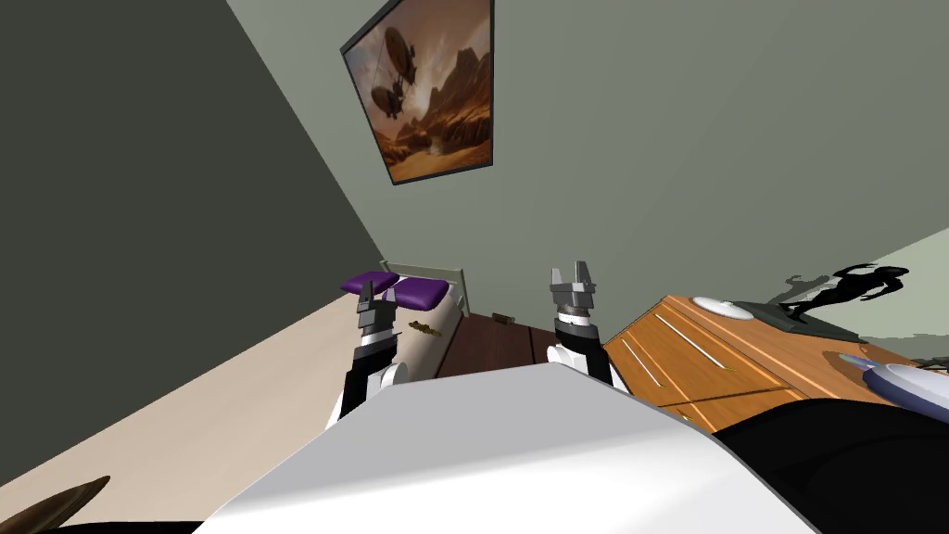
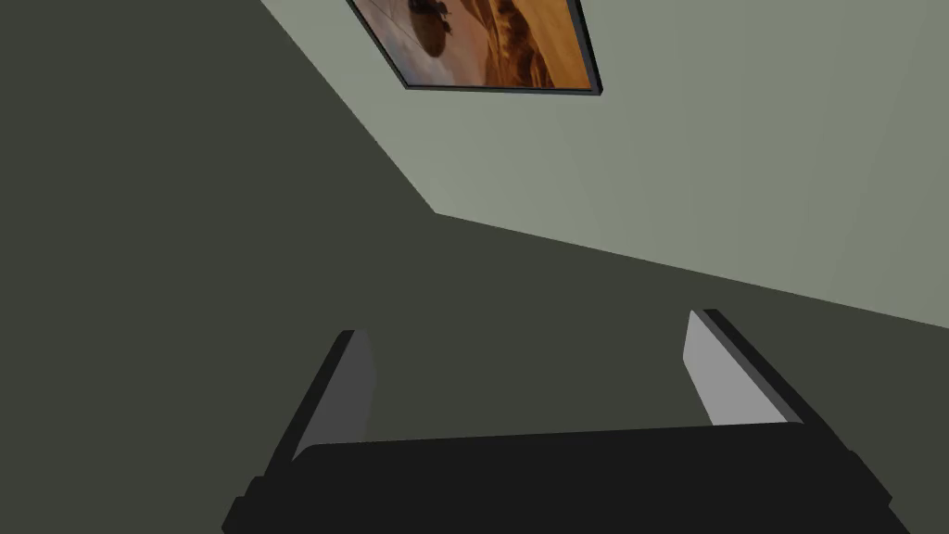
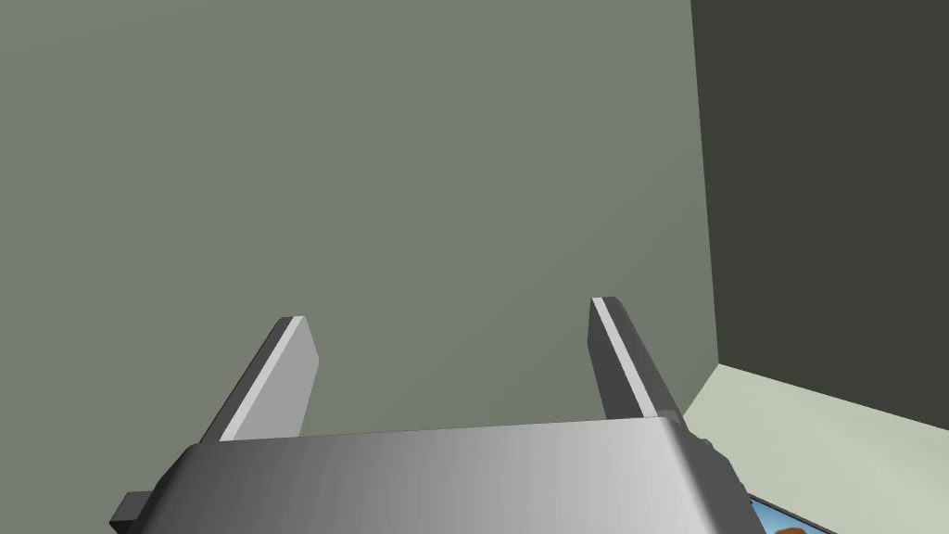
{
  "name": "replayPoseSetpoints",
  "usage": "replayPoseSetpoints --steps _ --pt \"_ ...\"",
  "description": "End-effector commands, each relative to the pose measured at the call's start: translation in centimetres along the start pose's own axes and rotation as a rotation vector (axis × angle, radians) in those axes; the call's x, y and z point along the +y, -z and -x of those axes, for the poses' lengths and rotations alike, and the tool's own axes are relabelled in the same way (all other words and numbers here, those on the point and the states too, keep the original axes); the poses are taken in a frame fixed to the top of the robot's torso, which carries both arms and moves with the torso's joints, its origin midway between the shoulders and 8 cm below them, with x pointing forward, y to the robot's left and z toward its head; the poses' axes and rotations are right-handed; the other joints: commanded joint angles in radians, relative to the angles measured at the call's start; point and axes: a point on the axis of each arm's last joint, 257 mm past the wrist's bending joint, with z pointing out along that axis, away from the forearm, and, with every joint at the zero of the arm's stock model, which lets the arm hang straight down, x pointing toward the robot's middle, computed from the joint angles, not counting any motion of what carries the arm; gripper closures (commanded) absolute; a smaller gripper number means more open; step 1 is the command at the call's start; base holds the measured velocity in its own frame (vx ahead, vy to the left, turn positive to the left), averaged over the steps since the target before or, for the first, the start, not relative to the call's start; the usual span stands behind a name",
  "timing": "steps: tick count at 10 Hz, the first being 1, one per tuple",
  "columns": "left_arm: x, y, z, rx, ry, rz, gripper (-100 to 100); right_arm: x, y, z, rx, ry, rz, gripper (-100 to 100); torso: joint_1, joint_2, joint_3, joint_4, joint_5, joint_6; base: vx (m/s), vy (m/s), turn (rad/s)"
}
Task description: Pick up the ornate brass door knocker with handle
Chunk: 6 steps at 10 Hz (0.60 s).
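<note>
The door knocker (image 1: 422, 325) lies on the bed (image 1: 443, 317) before the pillows (image 1: 408, 292), dresser (image 1: 704, 362) well right.

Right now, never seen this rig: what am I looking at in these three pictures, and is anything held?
It is a two-armed robot in a simulated bedroom. The wide picture comes from its head and looks down over its chest. The other two come from a camera on each hand, looking along that hand's two fingers. The left gripper and right gripper are raised and open, and they hold nothing. Ahead lies a bed with purple pillows. The small brass-coloured piece on it is probably the knocker. A wooden dresser stands to the right.
</note>
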Motion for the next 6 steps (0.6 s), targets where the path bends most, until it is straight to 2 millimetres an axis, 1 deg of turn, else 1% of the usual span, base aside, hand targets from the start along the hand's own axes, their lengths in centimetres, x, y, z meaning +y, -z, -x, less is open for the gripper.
replayPoseSetpoints --steps 1,3,6 --pt "0.7 0.1 -0.5 0.030 -0.010 0.015 -100 0.0 0.0 0.0 0.000 0.000 0.000 0 0.000 0.000 0.000 0.000 0.000 0.000 -0.010 -0.003 0.009" --pt "2.3 0.3 -1.3 0.073 -0.021 0.049 -100 0.0 0.0 0.0 0.000 0.000 0.000 0 0.000 0.001 0.001 0.000 0.000 0.000 -0.026 -0.006 0.012" --pt "5.9 1.3 -2.7 0.130 -0.026 0.127 -100 0.0 0.0 0.0 0.000 0.000 0.000 0 0.000 0.002 0.001 0.000 0.000 0.000 -0.034 -0.006 0.013"
